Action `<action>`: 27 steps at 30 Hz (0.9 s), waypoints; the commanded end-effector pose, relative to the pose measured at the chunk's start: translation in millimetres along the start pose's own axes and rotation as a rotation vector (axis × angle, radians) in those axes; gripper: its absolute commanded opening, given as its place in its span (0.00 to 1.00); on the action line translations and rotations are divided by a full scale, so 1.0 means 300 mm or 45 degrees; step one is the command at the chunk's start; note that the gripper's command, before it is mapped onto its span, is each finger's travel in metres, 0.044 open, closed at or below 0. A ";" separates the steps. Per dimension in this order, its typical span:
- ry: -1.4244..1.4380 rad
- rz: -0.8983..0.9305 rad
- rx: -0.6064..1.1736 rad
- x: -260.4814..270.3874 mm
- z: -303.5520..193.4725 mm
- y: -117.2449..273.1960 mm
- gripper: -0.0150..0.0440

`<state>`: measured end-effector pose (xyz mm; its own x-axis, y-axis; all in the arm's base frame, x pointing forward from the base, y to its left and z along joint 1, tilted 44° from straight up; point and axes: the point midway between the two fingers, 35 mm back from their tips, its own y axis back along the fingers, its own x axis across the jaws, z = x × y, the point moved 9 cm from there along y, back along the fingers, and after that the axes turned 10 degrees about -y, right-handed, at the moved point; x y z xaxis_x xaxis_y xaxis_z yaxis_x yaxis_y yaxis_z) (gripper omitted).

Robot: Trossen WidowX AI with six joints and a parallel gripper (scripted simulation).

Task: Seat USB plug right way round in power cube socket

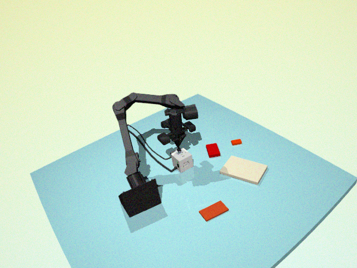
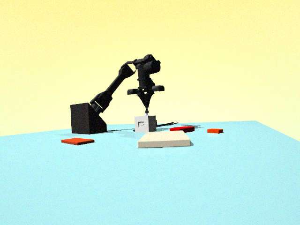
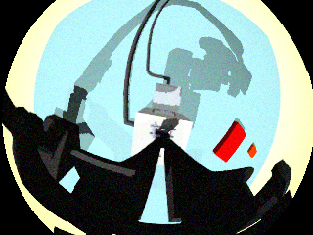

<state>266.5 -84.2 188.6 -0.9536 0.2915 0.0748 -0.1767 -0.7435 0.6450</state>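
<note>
The white power cube [image 1: 186, 163] [image 2: 141, 127] [image 3: 142, 128] stands on the blue table, with socket openings on its faces. My gripper [image 1: 179, 148] [image 2: 146, 108] [image 3: 162, 142] points down over the cube's top and is shut on the USB plug [image 2: 146, 111]. The plug is upright, its dark body just under the fingertips. A short light metal part shows between the plug body and the cube's top in the exterior view. How deep its tip sits in the socket, and which way round it is, cannot be told. The fingers hide most of the plug in the wrist view.
Dark cables [image 1: 149, 154] [image 3: 128, 83] run from the cube's side and back. A red block [image 1: 213, 150] [image 2: 182, 129] [image 3: 230, 142], a small orange block [image 1: 236, 142] [image 2: 215, 131] [image 3: 252, 150], a cream slab [image 1: 244, 169] [image 2: 164, 140] and a flat orange block [image 1: 213, 210] [image 2: 77, 141] lie around it.
</note>
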 end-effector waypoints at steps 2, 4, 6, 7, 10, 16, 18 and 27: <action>-0.004 -0.001 -0.005 0.000 0.000 -0.003 0.25; -0.004 -0.001 -0.005 0.000 0.000 -0.004 0.25; -0.004 -0.001 -0.005 0.000 0.000 -0.005 0.25; -0.004 -0.001 -0.005 0.000 0.000 -0.005 0.25; -0.004 -0.001 -0.005 0.000 0.000 -0.006 0.25; -0.004 -0.001 -0.005 0.000 0.000 -0.009 0.25; -0.004 -0.001 -0.005 0.000 0.000 -0.009 0.25; -0.004 -0.001 -0.005 0.000 -0.001 -0.013 0.25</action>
<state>267.0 -82.0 186.3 -0.9536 0.2916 0.0747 -0.1768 -0.7435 0.6449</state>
